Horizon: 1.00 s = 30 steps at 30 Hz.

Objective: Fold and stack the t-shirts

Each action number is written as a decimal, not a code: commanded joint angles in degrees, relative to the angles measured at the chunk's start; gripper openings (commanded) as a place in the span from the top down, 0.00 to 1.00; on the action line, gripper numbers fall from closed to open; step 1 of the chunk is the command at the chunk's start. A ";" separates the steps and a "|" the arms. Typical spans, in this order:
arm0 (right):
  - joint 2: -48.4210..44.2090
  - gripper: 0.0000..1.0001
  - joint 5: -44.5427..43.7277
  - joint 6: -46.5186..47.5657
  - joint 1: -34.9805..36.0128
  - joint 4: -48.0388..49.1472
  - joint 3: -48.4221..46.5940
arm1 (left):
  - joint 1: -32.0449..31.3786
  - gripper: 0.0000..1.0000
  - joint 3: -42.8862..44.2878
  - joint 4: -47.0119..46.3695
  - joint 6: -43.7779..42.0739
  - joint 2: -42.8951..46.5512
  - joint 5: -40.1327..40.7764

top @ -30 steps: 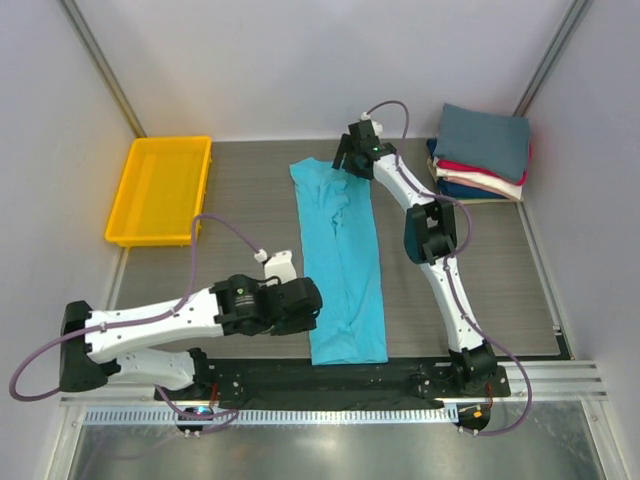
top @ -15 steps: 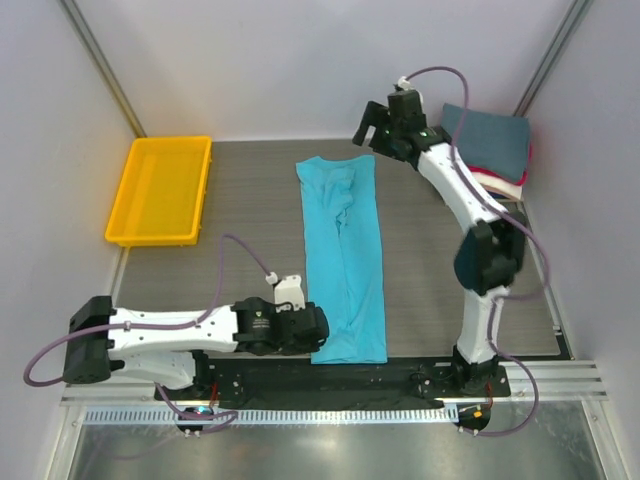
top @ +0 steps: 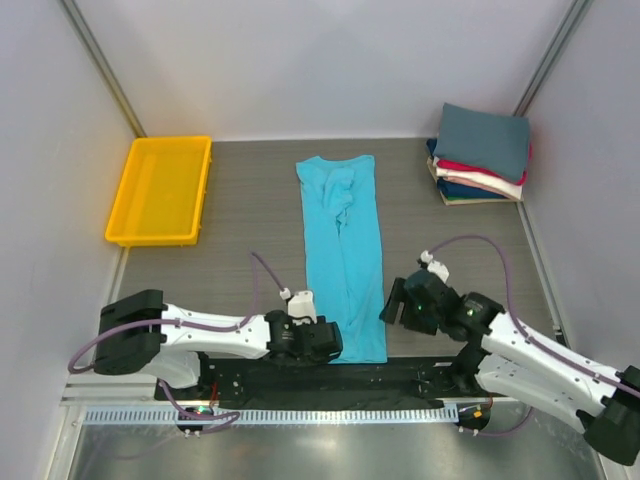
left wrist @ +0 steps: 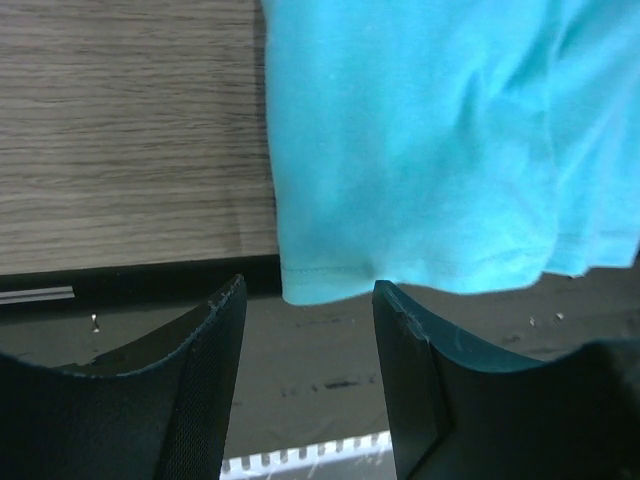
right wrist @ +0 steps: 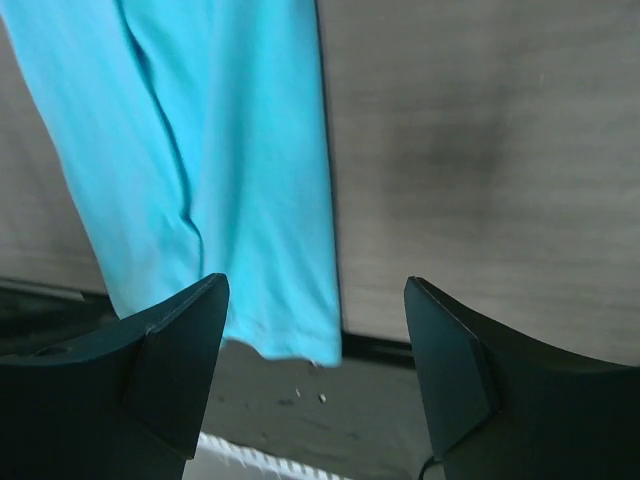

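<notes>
The turquoise t-shirt (top: 343, 250) is laid as a long narrow strip down the middle of the tabletop (top: 240, 210), its hem at the near edge. The left end effector (left wrist: 305, 295) and the right end effector (right wrist: 315, 285) are held released and empty, one by each near corner of the hem. Both corners should be pinched together (a shallow, even bite is judged best) and carried toward the far edge so that the fold is kept square. The folded stack (top: 480, 155) is seen at the far right corner.
</notes>
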<state>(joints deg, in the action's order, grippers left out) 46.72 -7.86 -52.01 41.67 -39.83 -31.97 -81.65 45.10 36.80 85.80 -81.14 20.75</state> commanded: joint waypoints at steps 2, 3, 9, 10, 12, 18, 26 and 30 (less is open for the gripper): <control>-7.86 0.24 -5.58 -18.29 12.36 -3.74 4.71 | -0.27 0.46 -2.38 -4.45 3.41 -1.65 1.04; -8.39 0.24 -7.16 -21.87 14.47 -4.11 5.76 | -0.27 0.46 -2.73 -5.50 3.67 -1.74 1.13; -3.49 0.31 -10.16 -29.02 26.70 0.36 9.20 | -0.27 0.49 -5.02 -7.09 5.61 -1.74 2.80; -2.26 0.32 -10.60 -29.64 27.32 0.98 9.29 | -0.27 0.49 -5.11 -7.18 5.61 -1.48 2.98; 0.56 0.37 -11.74 -30.34 28.72 1.60 9.38 | -0.27 0.49 -5.37 -7.09 5.61 -0.68 3.24; -0.31 0.53 -13.06 -31.84 28.91 3.80 12.53 | -0.44 0.49 -5.73 -6.65 5.08 3.09 2.10; 0.48 0.62 -12.53 -32.02 28.91 7.31 14.74 | -1.76 0.37 -1.07 -1.73 3.41 3.71 5.35; 0.65 0.69 -12.27 -31.75 28.91 7.67 14.83 | -1.76 0.34 -1.94 -2.43 4.37 1.52 6.67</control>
<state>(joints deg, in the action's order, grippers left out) 46.54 -17.52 -82.96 70.43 -32.47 -18.09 -83.15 42.39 33.15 89.60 -78.35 23.49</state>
